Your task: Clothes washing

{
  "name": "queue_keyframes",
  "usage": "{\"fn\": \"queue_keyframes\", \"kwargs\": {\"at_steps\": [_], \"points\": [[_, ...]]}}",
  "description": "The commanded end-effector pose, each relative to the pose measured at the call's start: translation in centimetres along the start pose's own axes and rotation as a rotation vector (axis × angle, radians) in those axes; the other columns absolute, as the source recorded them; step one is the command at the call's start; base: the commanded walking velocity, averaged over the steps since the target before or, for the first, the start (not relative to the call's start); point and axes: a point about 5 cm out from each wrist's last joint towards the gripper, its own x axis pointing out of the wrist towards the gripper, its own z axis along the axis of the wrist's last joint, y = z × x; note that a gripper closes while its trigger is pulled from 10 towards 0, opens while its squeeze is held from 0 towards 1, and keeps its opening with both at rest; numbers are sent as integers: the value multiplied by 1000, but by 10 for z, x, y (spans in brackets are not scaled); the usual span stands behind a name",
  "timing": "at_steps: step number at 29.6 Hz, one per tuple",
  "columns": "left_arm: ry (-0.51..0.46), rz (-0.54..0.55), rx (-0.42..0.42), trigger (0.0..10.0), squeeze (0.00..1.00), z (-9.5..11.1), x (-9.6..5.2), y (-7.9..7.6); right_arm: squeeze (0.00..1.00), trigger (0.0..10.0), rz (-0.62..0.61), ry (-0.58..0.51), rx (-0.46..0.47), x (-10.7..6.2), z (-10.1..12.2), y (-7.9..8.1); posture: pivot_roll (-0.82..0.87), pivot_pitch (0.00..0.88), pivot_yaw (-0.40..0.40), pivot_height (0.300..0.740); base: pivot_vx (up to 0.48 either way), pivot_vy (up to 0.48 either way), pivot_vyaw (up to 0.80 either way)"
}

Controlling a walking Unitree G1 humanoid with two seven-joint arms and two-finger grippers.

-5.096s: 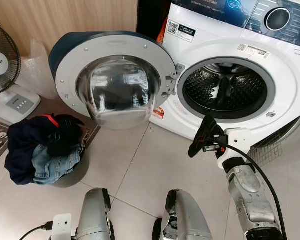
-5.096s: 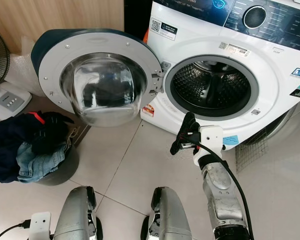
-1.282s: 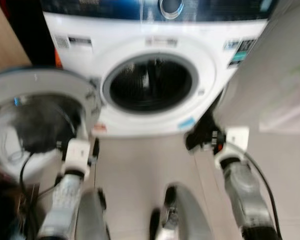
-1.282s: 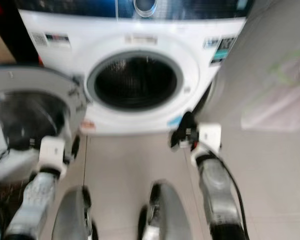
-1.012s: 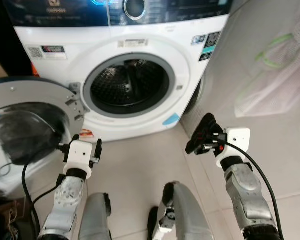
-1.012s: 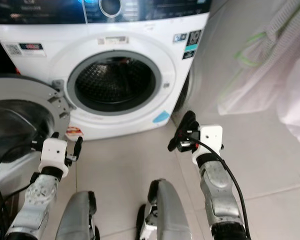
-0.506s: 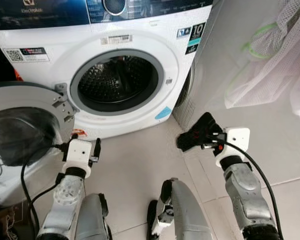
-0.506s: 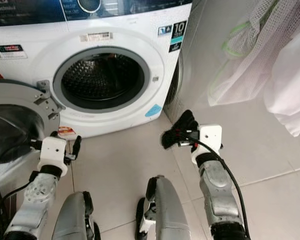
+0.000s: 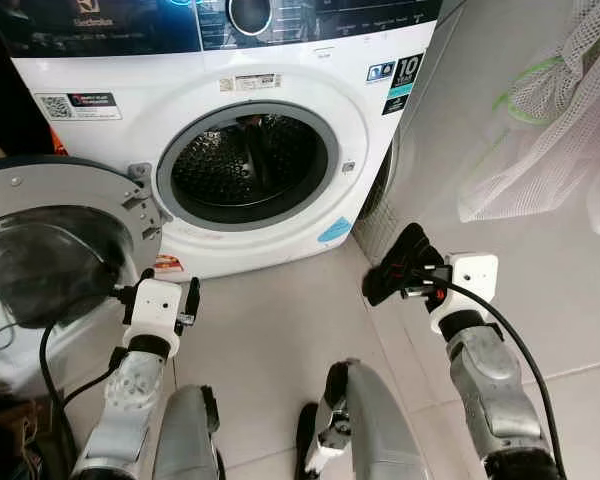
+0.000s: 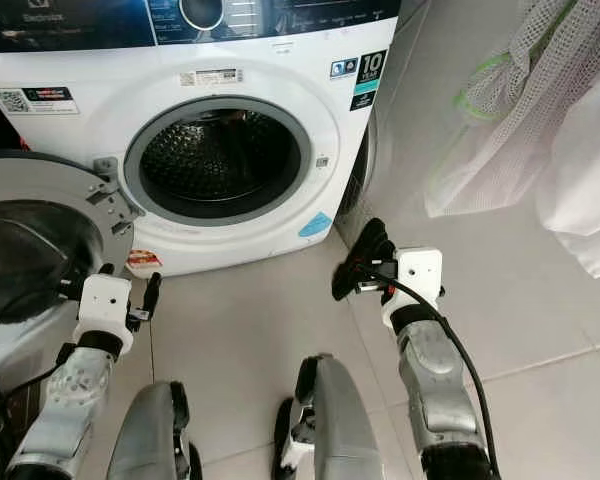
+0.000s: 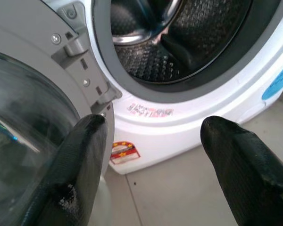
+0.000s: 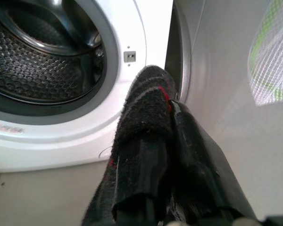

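The white front-loading washing machine (image 9: 280, 130) stands in front of me, its round door (image 9: 50, 250) swung open to my left. Nothing lies in the steel drum (image 9: 245, 165). My right gripper (image 9: 395, 270) is shut on a black sock with a thin red stripe (image 12: 146, 108) and holds it low by the machine's right front corner. My left gripper (image 11: 151, 132) is open with nothing in it, just below the door hinge (image 11: 80, 52) and the drum's rim.
A white mesh laundry bag (image 9: 550, 110) and a white cloth (image 10: 580, 180) hang at the right against the tiled wall. Dark clothes (image 9: 10, 440) lie at the lower left under the door. Tiled floor (image 9: 270, 320) stretches between my arms.
The camera has swung right from the clothes basket to the machine's front. My left arm has come up beside the door. The right gripper still holds the sock.
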Motion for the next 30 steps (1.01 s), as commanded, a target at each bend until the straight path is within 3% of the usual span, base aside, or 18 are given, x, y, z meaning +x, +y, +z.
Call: {"fn": "queue_keyframes", "kwargs": {"at_steps": [1,19,24,30], "points": [[16,-16,-2,10000,0,-3,-2,-6,0,10000,-13,7,-13,-2,-1,-6,130,276,-91,577,259,0,-781],[15,-10,-1,10000,0,-3,-3,-5,0,10000,17,-9,-67,-4,1,-2,129,280,-91,577,197,0,-43],[16,-8,-2,10000,0,-3,-3,-6,0,10000,22,-3,-54,-4,0,-1,132,280,-92,577,0,0,800],[16,-4,-2,10000,0,-3,-3,-5,0,10000,31,-6,-70,-4,1,-1,132,280,-92,577,0,0,234]]}}
